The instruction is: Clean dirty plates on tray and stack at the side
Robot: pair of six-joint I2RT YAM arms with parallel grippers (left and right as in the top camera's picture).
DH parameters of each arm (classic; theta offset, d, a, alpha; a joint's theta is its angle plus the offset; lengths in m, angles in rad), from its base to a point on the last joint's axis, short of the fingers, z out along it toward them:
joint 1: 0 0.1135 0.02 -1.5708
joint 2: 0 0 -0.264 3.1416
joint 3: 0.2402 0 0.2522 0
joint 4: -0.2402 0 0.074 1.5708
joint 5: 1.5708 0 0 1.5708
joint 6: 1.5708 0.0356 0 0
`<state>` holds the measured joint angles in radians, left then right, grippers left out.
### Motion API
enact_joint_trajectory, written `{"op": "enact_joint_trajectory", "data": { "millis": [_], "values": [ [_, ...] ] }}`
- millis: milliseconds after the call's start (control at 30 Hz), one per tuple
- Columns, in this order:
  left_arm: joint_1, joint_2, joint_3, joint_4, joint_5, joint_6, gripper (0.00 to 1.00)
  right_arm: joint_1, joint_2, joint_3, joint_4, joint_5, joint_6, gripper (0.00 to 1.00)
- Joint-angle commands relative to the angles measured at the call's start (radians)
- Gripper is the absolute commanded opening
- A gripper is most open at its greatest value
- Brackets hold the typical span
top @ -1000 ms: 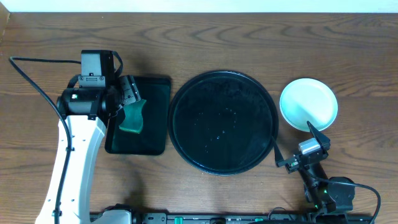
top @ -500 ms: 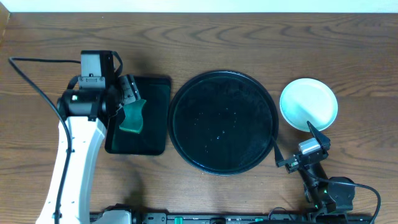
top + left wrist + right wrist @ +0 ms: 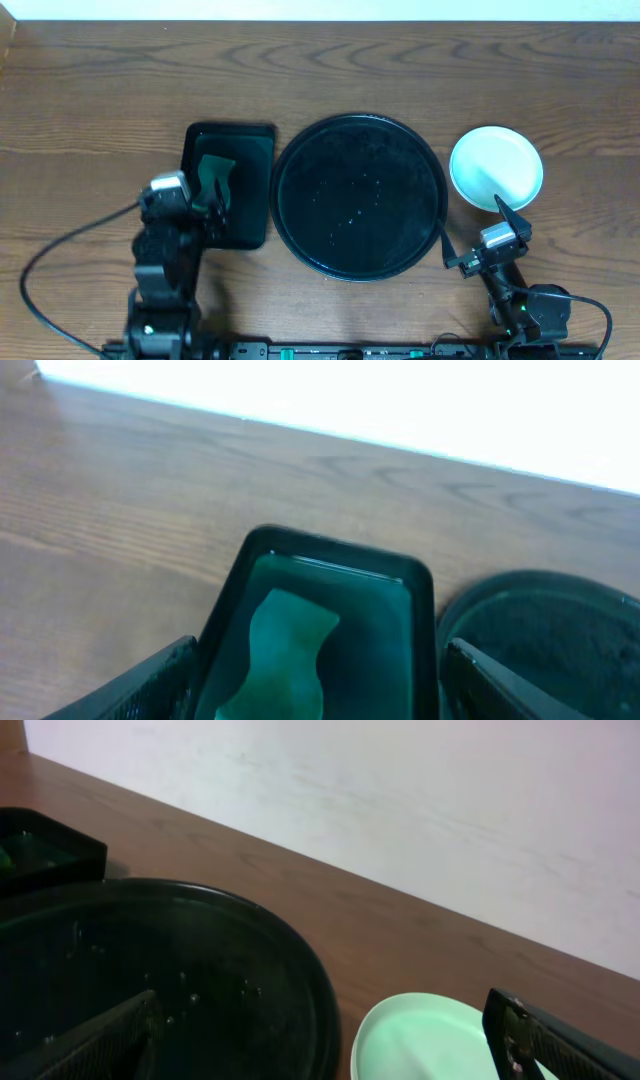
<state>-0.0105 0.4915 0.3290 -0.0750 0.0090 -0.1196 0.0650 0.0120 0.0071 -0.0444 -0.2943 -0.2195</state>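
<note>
The large round black tray [image 3: 360,195] sits mid-table with only water drops on it; it also shows in the right wrist view [image 3: 150,970] and at the right edge of the left wrist view [image 3: 545,625]. The pale plates [image 3: 496,167] sit on the bare wood to its right, seen as a mint plate in the right wrist view [image 3: 430,1040]. How many are stacked there I cannot tell. My right gripper [image 3: 478,232] is open and empty at the front, between tray and plates. My left gripper [image 3: 212,205] is open and empty at the near end of the rectangular tray.
A small rectangular black tray [image 3: 250,135] lies left of the round tray, holding the green sponge [image 3: 213,172], which also shows in the left wrist view [image 3: 280,660]. A white wall runs along the table's far edge.
My left arm has pulled back from above the rectangular tray toward the table's front edge. The green sponge still lies in that tray. The right arm has not moved.
</note>
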Motion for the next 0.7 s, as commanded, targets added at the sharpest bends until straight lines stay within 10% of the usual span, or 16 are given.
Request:
{"op": "enact_joint_trajectory", "data": {
  "millis": [0,667],
  "values": [
    [-0.001,-0.145,-0.147,0.090,0.007,0.066,0.77,0.008,-0.006,-0.002,-0.005,0.002,-0.006,0.99],
    [0.001,-0.490,-0.325,0.003,-0.001,0.168,0.77,0.008,-0.006,-0.002,-0.005,0.002,-0.006,0.99]
  ]
}}
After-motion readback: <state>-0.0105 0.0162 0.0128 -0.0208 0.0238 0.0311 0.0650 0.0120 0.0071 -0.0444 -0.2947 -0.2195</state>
